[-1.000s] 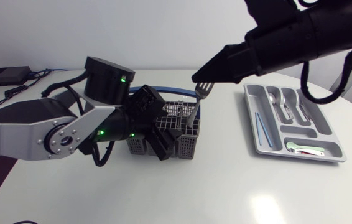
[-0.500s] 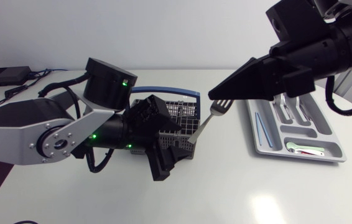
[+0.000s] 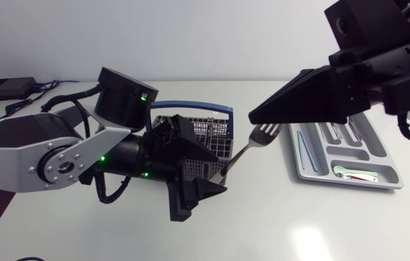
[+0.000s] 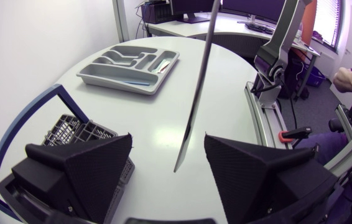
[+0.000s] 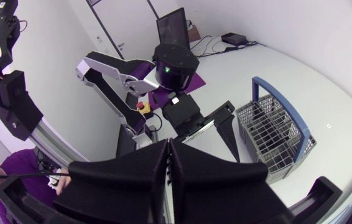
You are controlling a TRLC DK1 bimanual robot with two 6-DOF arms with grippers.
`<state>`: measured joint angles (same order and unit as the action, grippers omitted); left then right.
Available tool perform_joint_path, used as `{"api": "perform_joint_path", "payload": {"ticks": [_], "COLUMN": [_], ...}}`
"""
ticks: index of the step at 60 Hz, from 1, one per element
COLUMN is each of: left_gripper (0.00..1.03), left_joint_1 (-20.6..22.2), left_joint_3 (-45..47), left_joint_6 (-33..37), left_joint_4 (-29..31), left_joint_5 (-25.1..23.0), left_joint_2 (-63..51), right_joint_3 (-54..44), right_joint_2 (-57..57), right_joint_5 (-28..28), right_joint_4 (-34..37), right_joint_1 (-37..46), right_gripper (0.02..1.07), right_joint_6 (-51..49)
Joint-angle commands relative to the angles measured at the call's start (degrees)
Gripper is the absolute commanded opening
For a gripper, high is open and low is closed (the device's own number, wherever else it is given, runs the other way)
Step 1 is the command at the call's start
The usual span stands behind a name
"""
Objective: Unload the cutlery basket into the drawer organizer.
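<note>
My right gripper (image 3: 257, 119) is shut on the tines end of a silver fork (image 3: 252, 145), holding it in the air between the basket and the organizer. The fork slants down toward my left gripper (image 3: 218, 175). In the left wrist view its handle (image 4: 194, 106) hangs between that gripper's (image 4: 166, 158) open fingers without touching either one. The grey wire cutlery basket (image 3: 216, 130) with a blue handle stands behind my left gripper and also shows as the basket (image 4: 70, 134) (image 5: 275, 137). The grey drawer organizer (image 3: 295, 156) (image 4: 129, 65) lies at the right.
The organizer holds spoons, a thin blue piece and a green-and-red handled piece. A black box with cables (image 3: 6, 88) sits at the far left corner. The table's round front edge runs well away from my left gripper.
My right gripper lifted the fork out of the basket and carried it right. My left gripper swung from the basket toward the front, and its fingers now flank the fork's handle.
</note>
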<state>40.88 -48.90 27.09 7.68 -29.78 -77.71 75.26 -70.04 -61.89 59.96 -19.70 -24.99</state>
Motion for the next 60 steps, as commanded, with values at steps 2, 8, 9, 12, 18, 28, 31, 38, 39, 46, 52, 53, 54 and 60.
{"api": "perform_joint_path", "payload": {"ticks": [2,8,9,12,18,28,31,38,39,46,52,53,54,60], "left_gripper": [0.72,0.60,0.58,0.53,0.42,0.37,0.37,0.36,0.36,0.29,0.24,0.24,0.22,0.10], "left_joint_1": [-0.6,-0.7,-0.7,-0.8,-0.4,-0.1,0.1,0.6,0.6,0.8,1.3,1.4,1.6,2.6], "left_joint_3": [-0.9,-0.5,-0.4,-0.2,-0.1,-0.2,-0.2,-0.2,-0.2,-0.3,-0.3,-0.3,-0.3,-0.1], "left_joint_6": [1.7,2.2,2.2,2.3,3.0,4.0,4.3,4.5,4.5,4.5,4.6,4.7,4.8,4.9], "left_joint_4": [1.3,2.1,2.2,2.5,4.0,6.6,7.1,7.4,7.4,7.7,8.1,8.2,8.4,8.5], "left_joint_5": [-1.8,-3.0,-3.2,-3.8,-4.2,-5.9,-6.1,-6.2,-6.2,-6.5,-6.7,-6.7,-6.7,-6.7], "left_joint_2": [2.2,3.4,3.7,4.4,5.2,5.4,5.4,5.3,5.3,5.2,5.1,5.1,5.0,4.7], "right_joint_3": [0.6,0.8,0.8,0.8,0.8,1.0,1.1,1.0,0.9,1.0,1.0,1.0,1.0,0.8], "right_joint_2": [0.7,0.8,0.8,0.8,1.2,1.7,1.9,2.0,2.1,2.4,3.0,3.1,3.2,3.7], "right_joint_5": [-1.4,-2.0,-2.1,-2.5,-3.2,-3.3,-3.6,-3.9,-3.9,-4.2,-4.4,-4.4,-4.4,-4.4], "right_joint_4": [2.2,4.1,4.4,5.3,6.6,6.9,7.0,7.1,7.1,7.1,7.1,7.1,7.1,7.1], "right_joint_1": [0.5,0.5,0.5,0.5,0.8,0.8,0.8,0.6,0.6,0.6,0.4,0.4,0.3,-0.1], "right_gripper": [0.07,0.07,0.07,0.07,0.07,0.07,0.07,0.07,0.07,0.07,0.07,0.07,0.07,0.07], "right_joint_6": [-3.0,-5.2,-5.5,-6.6,-8.1,-8.4,-8.4,-8.4,-8.4,-8.5,-8.6,-8.7,-8.8,-9.1]}}
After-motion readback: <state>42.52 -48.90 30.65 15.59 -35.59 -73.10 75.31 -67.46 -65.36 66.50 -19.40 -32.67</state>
